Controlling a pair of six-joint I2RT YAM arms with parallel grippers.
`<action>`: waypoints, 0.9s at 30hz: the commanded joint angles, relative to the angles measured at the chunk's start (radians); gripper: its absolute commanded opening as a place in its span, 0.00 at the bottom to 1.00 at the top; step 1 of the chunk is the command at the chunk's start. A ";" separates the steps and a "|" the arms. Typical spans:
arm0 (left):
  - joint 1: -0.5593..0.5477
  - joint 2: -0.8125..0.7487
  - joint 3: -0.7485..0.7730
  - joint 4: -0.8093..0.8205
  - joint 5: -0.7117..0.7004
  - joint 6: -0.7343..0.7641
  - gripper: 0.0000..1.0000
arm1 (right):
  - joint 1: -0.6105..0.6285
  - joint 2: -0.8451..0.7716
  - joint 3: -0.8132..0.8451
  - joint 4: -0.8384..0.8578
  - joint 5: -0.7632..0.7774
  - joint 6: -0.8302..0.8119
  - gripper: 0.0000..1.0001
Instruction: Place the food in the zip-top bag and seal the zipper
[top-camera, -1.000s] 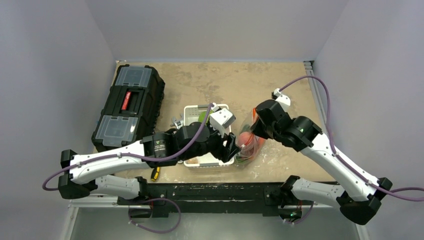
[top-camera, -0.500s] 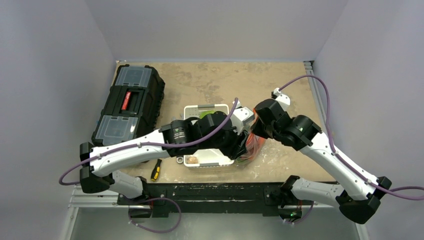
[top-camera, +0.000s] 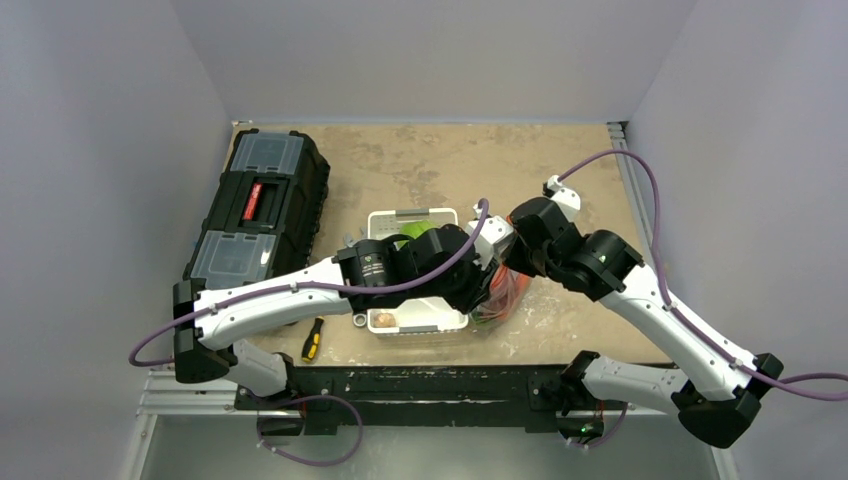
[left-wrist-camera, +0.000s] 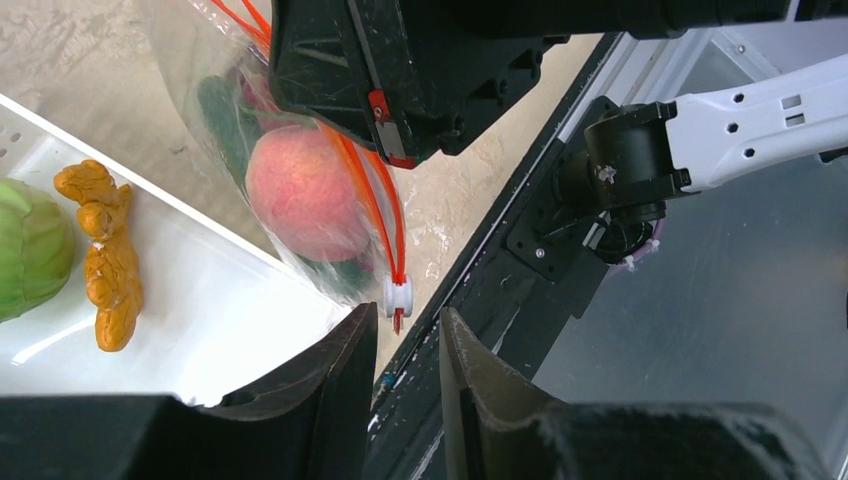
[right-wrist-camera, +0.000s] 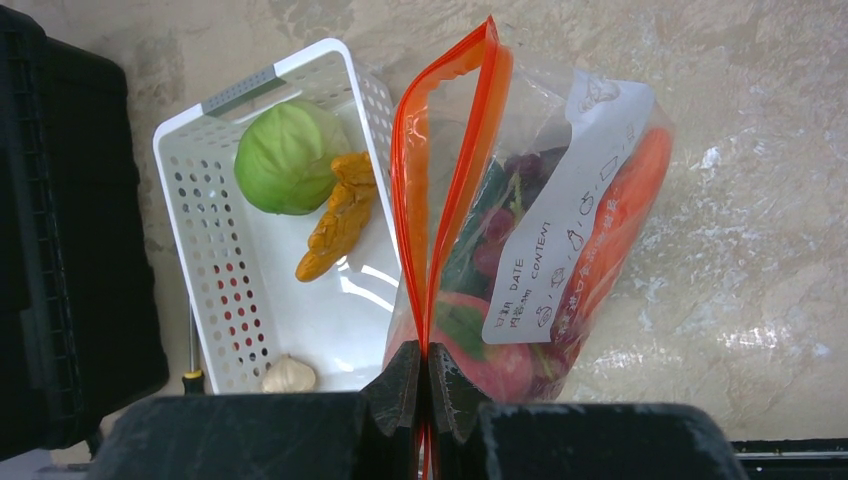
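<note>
The clear zip-top bag (right-wrist-camera: 560, 230) stands on the table beside the white tray (right-wrist-camera: 190, 230), its mouth partly open. My right gripper (right-wrist-camera: 428, 352) is shut on the red-orange zipper (right-wrist-camera: 440, 180) at its near end. The bag holds a pink peach (left-wrist-camera: 300, 195), purple grapes (right-wrist-camera: 515, 170), an orange carrot (right-wrist-camera: 630, 200) and something dark green. A green cabbage (right-wrist-camera: 285, 155) lies in the tray. My left gripper (left-wrist-camera: 408, 318) is open a little and empty, its tips just short of the zipper's white slider (left-wrist-camera: 398, 293). In the top view it (top-camera: 478, 285) sits against the bag (top-camera: 505, 292).
The tray also holds an orange-yellow knobbly root (right-wrist-camera: 340, 215) and a garlic bulb (right-wrist-camera: 288, 375). A yellow-handled screwdriver (top-camera: 312, 344) lies to the left of the tray. A black toolbox (top-camera: 258, 210) stands at the left. The table's black front rail (left-wrist-camera: 520, 260) runs just past the bag.
My left arm has reached further right across the tray to the bag's near end. My right gripper and the bag have stayed in place.
</note>
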 joint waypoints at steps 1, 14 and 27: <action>0.003 -0.019 -0.010 0.089 -0.043 0.031 0.28 | 0.002 -0.012 0.037 0.038 0.020 0.010 0.00; 0.003 -0.026 -0.064 0.138 -0.041 0.044 0.26 | 0.002 -0.008 0.034 0.053 0.002 0.011 0.00; 0.003 0.003 -0.075 0.189 -0.130 0.059 0.01 | 0.002 -0.042 -0.006 0.106 -0.067 0.019 0.00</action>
